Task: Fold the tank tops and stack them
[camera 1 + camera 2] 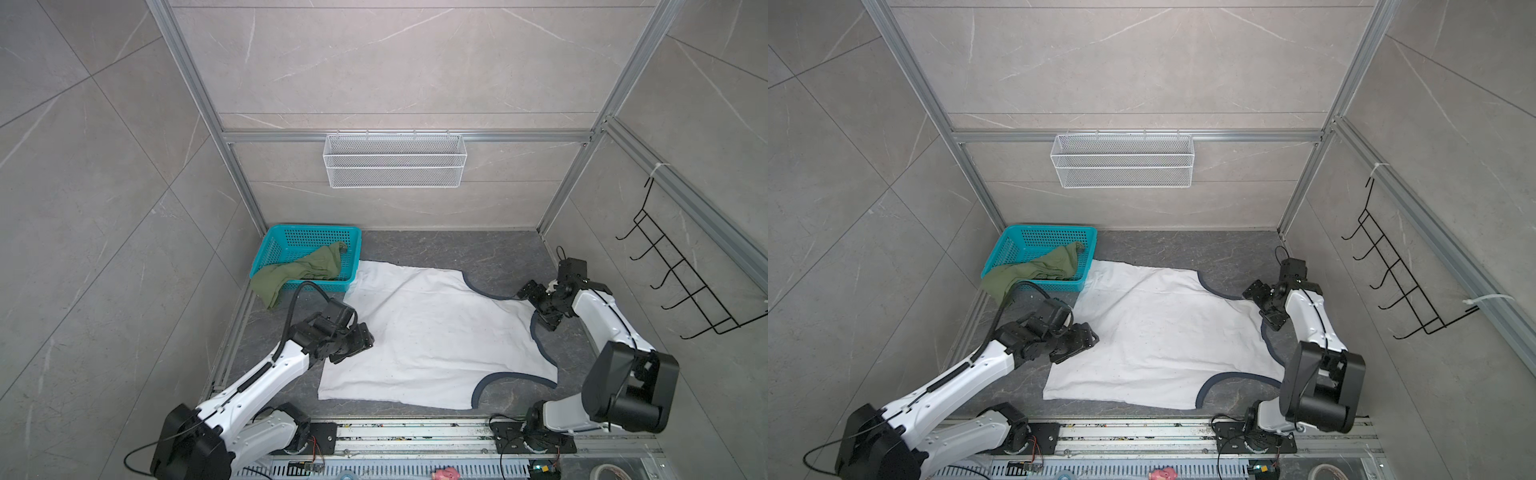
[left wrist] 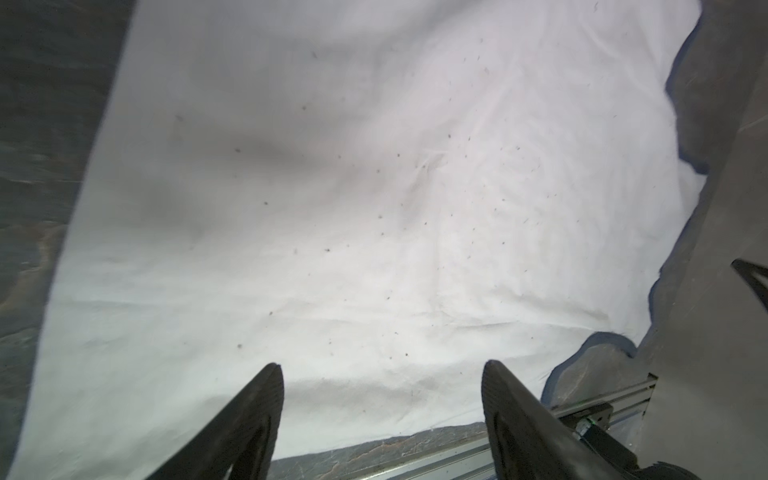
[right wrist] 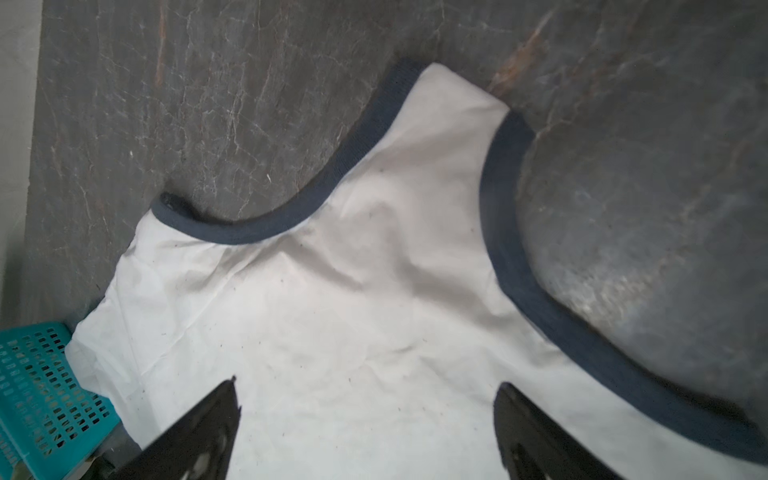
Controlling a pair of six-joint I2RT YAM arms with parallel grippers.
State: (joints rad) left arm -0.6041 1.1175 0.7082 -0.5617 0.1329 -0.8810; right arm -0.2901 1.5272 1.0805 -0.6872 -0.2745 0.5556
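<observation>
Left gripper, jaws apart and empty, hovers over the hem of the white tank top; right gripper, likewise apart, sits over its shoulder strap. Beyond the left gripper the olive tank top droops from the teal basket. Pinching only one layer would likely skew the fold

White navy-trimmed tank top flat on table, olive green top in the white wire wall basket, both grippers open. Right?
No: the olive green top lies in the teal plastic basket, draped over its rim, in both top views. Rest holds.
</observation>
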